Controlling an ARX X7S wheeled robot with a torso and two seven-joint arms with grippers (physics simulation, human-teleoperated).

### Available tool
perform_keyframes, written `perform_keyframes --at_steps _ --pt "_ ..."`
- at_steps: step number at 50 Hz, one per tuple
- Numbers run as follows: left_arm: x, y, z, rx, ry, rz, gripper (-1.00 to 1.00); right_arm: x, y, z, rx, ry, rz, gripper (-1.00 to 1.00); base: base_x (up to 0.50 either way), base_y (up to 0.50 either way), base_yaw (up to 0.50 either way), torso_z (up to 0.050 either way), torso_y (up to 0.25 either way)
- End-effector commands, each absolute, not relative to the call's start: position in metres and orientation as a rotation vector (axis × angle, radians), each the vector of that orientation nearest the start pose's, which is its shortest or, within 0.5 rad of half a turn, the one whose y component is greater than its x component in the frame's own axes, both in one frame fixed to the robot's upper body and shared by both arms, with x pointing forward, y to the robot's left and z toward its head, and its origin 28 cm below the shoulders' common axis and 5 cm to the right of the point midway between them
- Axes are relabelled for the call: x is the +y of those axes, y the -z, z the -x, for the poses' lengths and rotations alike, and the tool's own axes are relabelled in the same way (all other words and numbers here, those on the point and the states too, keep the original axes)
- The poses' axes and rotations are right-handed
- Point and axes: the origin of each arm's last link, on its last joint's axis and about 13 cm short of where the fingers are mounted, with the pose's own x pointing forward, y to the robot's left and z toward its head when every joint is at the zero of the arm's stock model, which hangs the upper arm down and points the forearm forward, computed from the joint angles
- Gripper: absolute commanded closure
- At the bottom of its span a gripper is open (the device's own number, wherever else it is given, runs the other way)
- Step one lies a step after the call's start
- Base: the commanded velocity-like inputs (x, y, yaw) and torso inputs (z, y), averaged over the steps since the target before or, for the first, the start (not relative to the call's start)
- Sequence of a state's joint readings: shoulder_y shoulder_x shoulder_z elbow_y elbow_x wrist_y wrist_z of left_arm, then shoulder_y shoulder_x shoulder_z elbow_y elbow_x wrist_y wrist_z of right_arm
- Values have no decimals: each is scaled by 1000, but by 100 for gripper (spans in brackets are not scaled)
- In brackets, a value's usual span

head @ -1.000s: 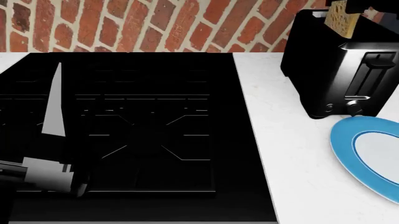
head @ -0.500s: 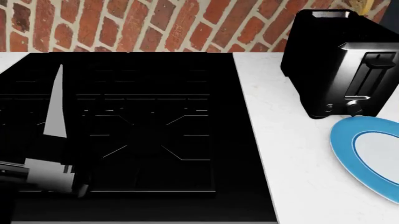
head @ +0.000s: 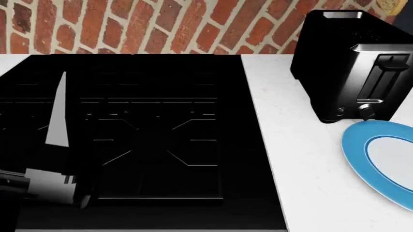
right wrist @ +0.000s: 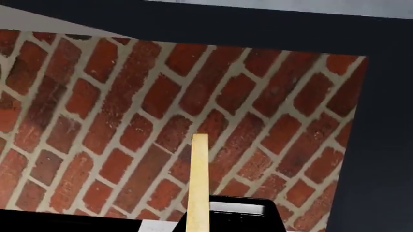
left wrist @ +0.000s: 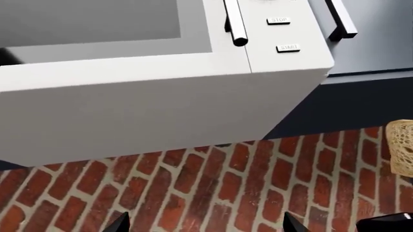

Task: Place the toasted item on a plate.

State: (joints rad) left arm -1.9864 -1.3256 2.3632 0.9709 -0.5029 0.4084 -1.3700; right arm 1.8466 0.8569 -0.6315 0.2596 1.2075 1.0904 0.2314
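Note:
The toasted item (right wrist: 199, 183) shows edge-on in the right wrist view as a thin pale tan slab, in the air above the black toaster (right wrist: 242, 212). It runs out of that view where my right gripper's jaws sit, so the fingers are hidden. The left wrist view has its porous face (left wrist: 401, 154) against the brick wall. A tan corner (head: 390, 5) pokes in at the head view's top right edge. The blue-rimmed plate (head: 355, 145) lies on the white counter in front of the toaster (head: 348, 63). My left gripper (left wrist: 206, 226) is open, facing the wall with nothing between its tips.
A black stovetop (head: 148, 130) fills the left and middle of the counter, with my left arm (head: 48, 186) over its near left corner. A white microwave (left wrist: 161, 92) hangs above the brick wall (head: 129, 24). White counter (head: 290, 159) lies between stove and plate.
The toasted item and my right gripper rose from above the toaster slot almost out of the head view. My left arm drifted slightly lower.

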Motion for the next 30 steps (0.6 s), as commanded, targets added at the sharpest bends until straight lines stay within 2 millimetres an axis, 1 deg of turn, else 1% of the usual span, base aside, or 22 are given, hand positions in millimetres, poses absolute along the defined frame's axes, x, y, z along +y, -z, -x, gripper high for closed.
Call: perform_keyframes --at_steps 1,16,22,30 --pt "240 -238 -131 -750 144 -80 -100 -237 -427 -232 -131 -48 110 100 0 0 0 0 0" --pt "242 -237 -134 -749 150 -62 -100 -226 -417 -191 -136 -97 195 100 0 0 0 0 0" --pt "242 -235 -135 -746 155 -57 -100 -227 -402 -172 -131 -117 193 100 0 0 0 0 0" --pt "240 -234 -136 -741 158 -61 -100 -227 -390 -149 -145 -161 183 100 0 0 0 0 0"
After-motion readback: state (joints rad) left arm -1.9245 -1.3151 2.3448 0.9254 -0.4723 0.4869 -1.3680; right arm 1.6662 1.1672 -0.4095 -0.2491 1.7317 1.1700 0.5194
